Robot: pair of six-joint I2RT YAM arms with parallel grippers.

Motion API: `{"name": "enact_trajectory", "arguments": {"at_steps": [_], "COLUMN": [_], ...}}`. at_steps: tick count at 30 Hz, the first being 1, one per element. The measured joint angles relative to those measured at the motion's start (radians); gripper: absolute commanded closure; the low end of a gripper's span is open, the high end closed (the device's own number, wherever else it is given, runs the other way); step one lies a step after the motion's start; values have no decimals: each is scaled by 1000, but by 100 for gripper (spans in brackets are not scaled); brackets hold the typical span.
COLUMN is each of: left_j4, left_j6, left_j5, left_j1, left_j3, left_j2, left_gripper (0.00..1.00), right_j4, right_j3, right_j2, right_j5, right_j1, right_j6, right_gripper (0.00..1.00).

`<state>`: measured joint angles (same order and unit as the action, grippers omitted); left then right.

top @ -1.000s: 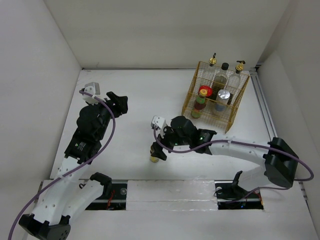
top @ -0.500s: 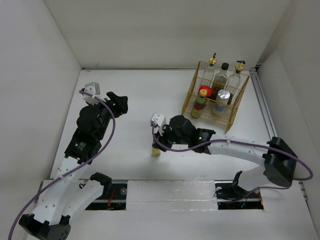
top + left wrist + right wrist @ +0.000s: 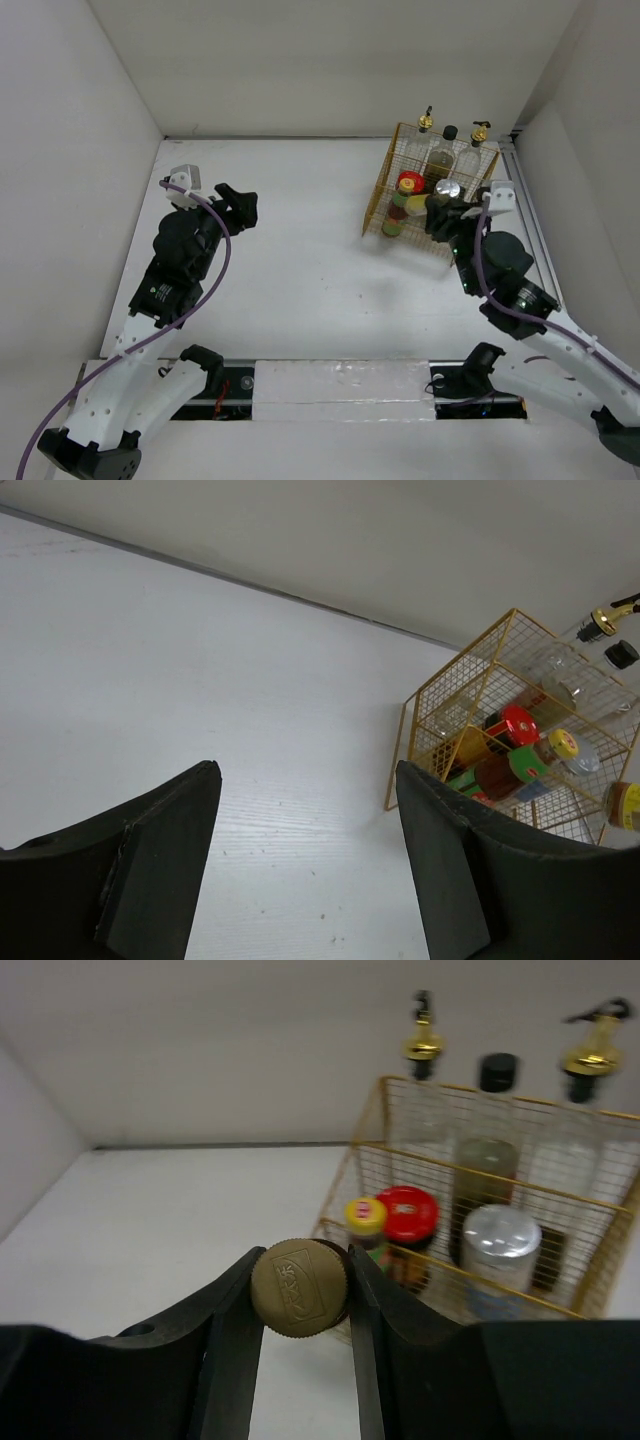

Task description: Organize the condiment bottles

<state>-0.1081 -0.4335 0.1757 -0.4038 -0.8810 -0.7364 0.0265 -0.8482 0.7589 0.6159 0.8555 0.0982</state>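
Observation:
My right gripper (image 3: 303,1257) is shut on a small yellow bottle with a ribbed gold cap (image 3: 299,1287). It holds the bottle (image 3: 418,205) in the air just in front of the gold wire basket (image 3: 381,190). In the basket stand the red-lidded jar (image 3: 407,1210), a yellow-capped colourful bottle (image 3: 365,1215), the silver-lidded jar (image 3: 502,1233), the dark black-capped jar (image 3: 497,1065) and two clear gold-spouted bottles (image 3: 423,1040) (image 3: 597,1050). Far to the left, my left gripper (image 3: 235,205) is open over bare table, nothing between its fingers (image 3: 170,850).
The basket (image 3: 450,700) stands at the back right, close to the right wall. A white wall runs along the back and both sides. My two arm bases sit on the rail (image 3: 340,380) at the near edge.
My right gripper closed on the small bottle at the table's middle, lifted it and swung right to the basket's front. The left arm stayed put.

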Motion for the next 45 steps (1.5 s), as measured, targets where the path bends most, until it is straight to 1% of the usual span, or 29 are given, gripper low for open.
{"name": "enact_trajectory", "arguments": {"at_steps": [4,7,13,14,15,16,20,22,23,24,27,28,31,32,33,37,39,40,42,43,45], "left_j4": [0,0,0,0,0,0,0,2,1,1,3,3,3,4,4,5,5,5,5,4,4], "left_j6": [0,0,0,1,2,3,3,4,4,4,5,5,6,5,5,6,7,7,7,7,7], "left_j5": [-11,-18,-31,-33,-35,-37,-43,-45,-46,-47,-51,-53,-59,-60,-61,-63,-65,-67,-70,-70,-71], "left_j1": [0,0,0,0,0,0,0,0,0,0,0,0,0,0,0,0,0,0,0,0,0], "left_j3": [0,0,0,0,0,0,0,0,0,0,0,0,0,0,0,0,0,0,0,0,0], "left_j2": [-1,-1,-8,-9,-9,-10,-11,-14,-16,-20,-31,-35,-43,-46,-48,-60,-66,-69,-75,-76,-76], "left_gripper": [32,32,30,28,24,21,14,11,7,7,1,1,1,1,1,1,1,1,1,1,1], "right_j4": [-86,-147,-175,-175,-172,-165,-150,-147,-144,-143,-132,-124,-111,-111,-110,-100,-93,-89,-82,-79,-74], "right_j3": [22,41,42,42,42,42,42,43,44,46,48,51,63,68,72,79,79,79,79,79,79], "right_j2": [-29,-3,135,154,173,191,259,285,294,300,313,317,341,349,358,395,399,401,406,407,408], "right_j5": [95,105,10,-11,-31,-55,-125,-156,-171,-183,-210,-216,-231,-233,-235,-238,-239,-239,-239,-239,-243], "right_j1": [-124,-215,-441,-468,-496,-517,-562,-564,-566,-566,-566,-566,-566,-566,-566,-566,-566,-567,-567,-567,-567], "right_j6": [58,88,111,114,115,116,121,127,130,135,143,144,148,151,153,153,154,154,154,158,163], "right_gripper": [83,83,83,83,83,85,85,85,85,85,85,85,80,80,77,75,70,63,54,45,36]}}
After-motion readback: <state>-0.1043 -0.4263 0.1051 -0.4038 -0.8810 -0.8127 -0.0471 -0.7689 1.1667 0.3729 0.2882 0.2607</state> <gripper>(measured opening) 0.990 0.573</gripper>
